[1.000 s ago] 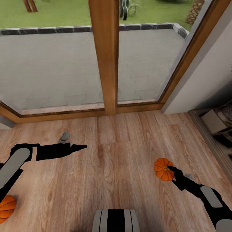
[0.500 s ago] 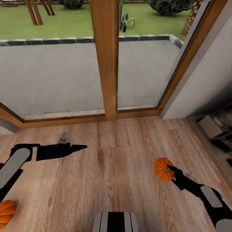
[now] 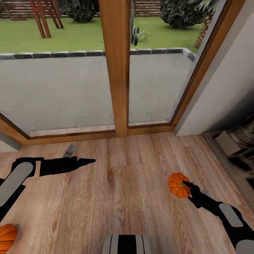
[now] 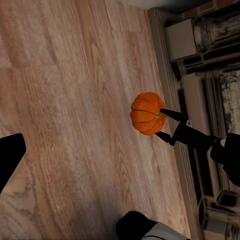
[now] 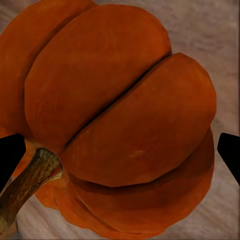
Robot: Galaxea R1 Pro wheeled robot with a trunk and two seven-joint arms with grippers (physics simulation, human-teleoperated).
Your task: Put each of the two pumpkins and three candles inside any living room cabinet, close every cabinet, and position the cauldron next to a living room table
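Wood floor (image 3: 123,197) under both arms, glass door (image 3: 70,88) ahead. Right gripper (image 3: 186,186) clamped on pumpkin (image 3: 178,184), a finger each side, held clear of floor. Left gripper (image 3: 90,161) wide open, empty. Second pumpkin (image 3: 6,235) sits on floor behind left arm.

Two pumpkins on show: one pumpkin (image 3: 179,185) (image 4: 146,113) (image 5: 120,125) at the tip of the right gripper (image 3: 187,186) (image 4: 161,123), and a second pumpkin (image 3: 7,235) down on the wooden floor (image 3: 127,197) at the near left corner. Two arms out front, so two grippers, counting the left gripper (image 3: 91,161). Beyond them, two tall glass panes split by one wooden post (image 3: 116,67).
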